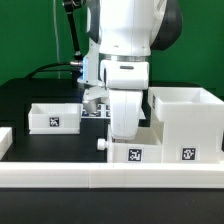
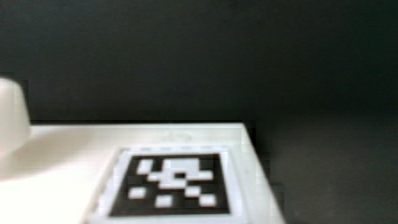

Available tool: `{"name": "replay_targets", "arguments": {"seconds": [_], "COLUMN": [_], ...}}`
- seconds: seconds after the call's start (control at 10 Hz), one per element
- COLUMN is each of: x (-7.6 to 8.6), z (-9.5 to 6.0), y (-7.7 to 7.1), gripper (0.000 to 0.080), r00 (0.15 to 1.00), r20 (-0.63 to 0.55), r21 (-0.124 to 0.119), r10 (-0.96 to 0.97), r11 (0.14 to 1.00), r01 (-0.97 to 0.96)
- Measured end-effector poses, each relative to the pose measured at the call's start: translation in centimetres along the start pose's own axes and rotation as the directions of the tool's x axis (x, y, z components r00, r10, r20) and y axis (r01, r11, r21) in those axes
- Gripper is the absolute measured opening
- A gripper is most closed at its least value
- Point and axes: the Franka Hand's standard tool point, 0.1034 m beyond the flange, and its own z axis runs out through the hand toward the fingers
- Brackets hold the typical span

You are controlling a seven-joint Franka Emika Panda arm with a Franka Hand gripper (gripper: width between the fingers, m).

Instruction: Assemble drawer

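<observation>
Well, the biggest piece is the drawer housing (image 1: 185, 118), an open-topped white box standing at about three o'clock from my arm (image 1: 125, 95) in the exterior view. I judge it rigid, hollow and light for its bulk, with smooth walls that could slip, so I would pinch one thin wall at the top rim rather than try to span it. Next comes the open tray (image 1: 55, 115), at nine o'clock and well apart from the housing. A low tray (image 1: 133, 152) with its own marker sits at about five o'clock, just beside the housing. Both look stiff and light, and are best taken by a side wall. Smallest is the knob (image 1: 103, 145), at seven o'clock on the low tray's end, too small and round to lift by. I count one housing, two trays and one knob in sight. The wrist view shows a flat white face with a single tag (image 2: 173, 185) close beneath me; which piece it is I cannot tell. My gripper shows in the exterior view, at the low tray, but I cannot tell how far the fingers are open or whether they hold anything.
</observation>
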Motion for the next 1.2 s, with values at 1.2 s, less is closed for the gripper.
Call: {"name": "replay_targets", "arguments": {"seconds": [1.2], "x": [-0.07], "z": [0.07], "y": [0.05], "gripper": [0.0042], "r00": [1.000], "r20": [-0.003], "r21": [-0.025], "r10": [0.003], "r11": [1.000], "r01": [-0.003]}}
